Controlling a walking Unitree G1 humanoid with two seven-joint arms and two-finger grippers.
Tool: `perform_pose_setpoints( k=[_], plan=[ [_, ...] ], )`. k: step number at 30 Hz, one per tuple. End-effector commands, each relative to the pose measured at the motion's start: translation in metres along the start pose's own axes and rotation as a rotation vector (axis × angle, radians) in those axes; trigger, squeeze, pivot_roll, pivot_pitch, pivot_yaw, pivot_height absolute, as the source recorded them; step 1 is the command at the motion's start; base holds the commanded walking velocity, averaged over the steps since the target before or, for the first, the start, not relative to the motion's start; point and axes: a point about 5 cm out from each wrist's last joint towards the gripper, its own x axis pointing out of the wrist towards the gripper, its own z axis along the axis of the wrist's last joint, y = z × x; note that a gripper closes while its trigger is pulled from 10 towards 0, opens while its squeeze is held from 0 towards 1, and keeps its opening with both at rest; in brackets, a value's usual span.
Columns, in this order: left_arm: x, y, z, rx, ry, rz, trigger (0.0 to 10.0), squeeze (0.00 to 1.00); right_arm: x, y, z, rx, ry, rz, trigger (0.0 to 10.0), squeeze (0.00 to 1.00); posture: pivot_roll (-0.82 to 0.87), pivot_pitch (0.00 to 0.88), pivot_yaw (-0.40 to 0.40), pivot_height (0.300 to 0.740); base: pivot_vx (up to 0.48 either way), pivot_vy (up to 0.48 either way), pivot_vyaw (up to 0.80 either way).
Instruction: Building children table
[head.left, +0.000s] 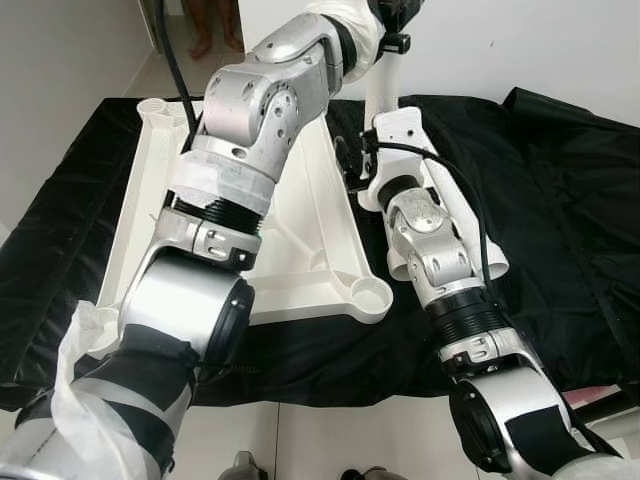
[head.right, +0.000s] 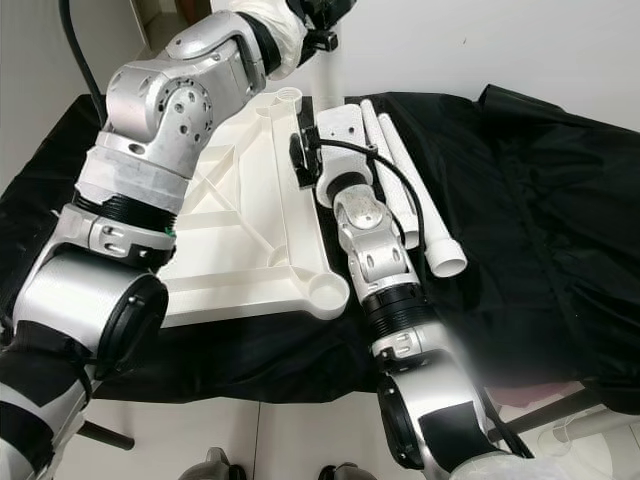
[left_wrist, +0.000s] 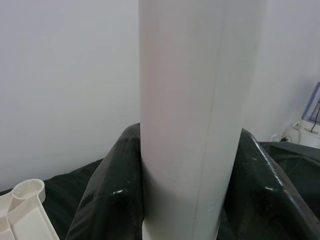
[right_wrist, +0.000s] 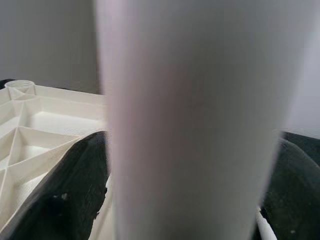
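I see both grippers' jaws clamped on one upright white leg (head.right: 328, 75) beside the upturned tabletop's (head.right: 250, 210) right edge. Two spare legs (head.right: 420, 205) lie beside it on the black cloth (head.right: 540, 200).

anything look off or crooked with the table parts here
Nothing stands out. The white tabletop lies upside down and flat on the black sheet, ribs intact. Both grippers hold one leg upright beside its right edge. Two spare legs lie side by side on the sheet beside it.
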Motion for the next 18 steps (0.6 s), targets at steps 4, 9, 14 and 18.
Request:
perform_pose_setpoints(
  k=[4,9,14,18],
  plan=[
    [0.0007,-0.0050,0.0093,0.031,-0.051,-0.007,10.0,0.00,0.0029,0.0032,-0.0015,-0.008,0.011,-0.007,7.6,0.00,-0.06,0.079,0.032,0.740,0.000,0.000,0.00],
    [0.0009,-0.0052,0.0102,0.033,-0.055,-0.004,10.0,0.00,0.0038,0.0041,-0.0026,-0.007,0.016,-0.008,5.7,0.00,-0.06,0.079,0.032,0.740,0.000,0.000,0.00],
    [0.0013,-0.0065,0.0106,0.038,-0.058,-0.005,10.0,0.00,0.0051,0.0055,-0.0028,-0.012,0.014,0.002,4.1,0.00,-0.05,0.077,0.030,0.740,0.000,0.000,0.00],
    [0.0020,-0.0086,0.0096,0.044,-0.056,-0.009,10.0,0.00,0.0063,0.0051,-0.0010,-0.018,0.006,-0.002,1.2,0.00,-0.05,0.075,0.031,0.740,0.000,0.000,0.00]
  ],
)
